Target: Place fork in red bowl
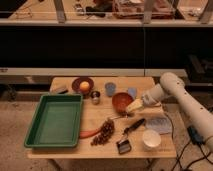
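The red bowl (121, 101) stands upright near the middle of the wooden table (100, 150). My gripper (134, 106) hangs at the bowl's right rim, low over the table, with its pale tip pointing toward the bowl. A slim pale utensil that looks like the fork (116, 117) lies on the table just in front of the bowl, next to the grapes (104, 132). I cannot tell whether the gripper holds anything.
A green tray (35, 136) fills the table's left. At the back are a dark red plate (76, 83) with an orange fruit, a metal cup (95, 97) and two blue cups (110, 89). A black-handled tool (129, 134), a white bowl (151, 139) and a grey cloth (159, 123) lie front right.
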`<move>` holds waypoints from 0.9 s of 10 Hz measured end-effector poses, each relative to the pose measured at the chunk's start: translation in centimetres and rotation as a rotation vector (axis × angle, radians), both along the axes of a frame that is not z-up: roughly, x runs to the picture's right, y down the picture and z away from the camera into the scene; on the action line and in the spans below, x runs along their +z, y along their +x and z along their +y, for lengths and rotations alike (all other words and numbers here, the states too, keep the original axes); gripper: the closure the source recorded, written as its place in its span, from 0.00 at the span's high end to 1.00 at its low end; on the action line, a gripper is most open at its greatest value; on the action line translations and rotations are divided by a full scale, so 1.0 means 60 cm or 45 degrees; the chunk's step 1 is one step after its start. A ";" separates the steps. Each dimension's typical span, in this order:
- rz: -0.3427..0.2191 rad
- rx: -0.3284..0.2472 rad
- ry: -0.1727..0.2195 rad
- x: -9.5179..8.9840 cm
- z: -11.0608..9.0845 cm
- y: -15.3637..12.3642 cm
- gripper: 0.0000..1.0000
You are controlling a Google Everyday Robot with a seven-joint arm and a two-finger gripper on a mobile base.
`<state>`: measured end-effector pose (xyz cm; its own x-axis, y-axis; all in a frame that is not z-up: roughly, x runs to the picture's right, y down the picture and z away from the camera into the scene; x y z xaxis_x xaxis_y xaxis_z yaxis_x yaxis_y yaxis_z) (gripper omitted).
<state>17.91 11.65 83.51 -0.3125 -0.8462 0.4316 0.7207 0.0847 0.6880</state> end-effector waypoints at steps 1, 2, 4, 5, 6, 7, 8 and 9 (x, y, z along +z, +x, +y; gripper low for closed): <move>-0.001 -0.003 0.008 0.019 0.000 0.001 0.72; -0.002 -0.007 0.013 0.024 -0.001 0.001 0.72; 0.004 -0.010 0.010 0.026 0.005 0.014 0.72; 0.005 -0.014 0.010 0.027 0.007 0.014 0.72; 0.007 -0.020 0.007 0.030 0.010 0.014 0.72; 0.008 -0.023 0.004 0.032 0.012 0.014 0.72; 0.011 -0.021 -0.007 0.036 0.021 0.018 0.72; 0.011 -0.019 -0.016 0.038 0.026 0.020 0.72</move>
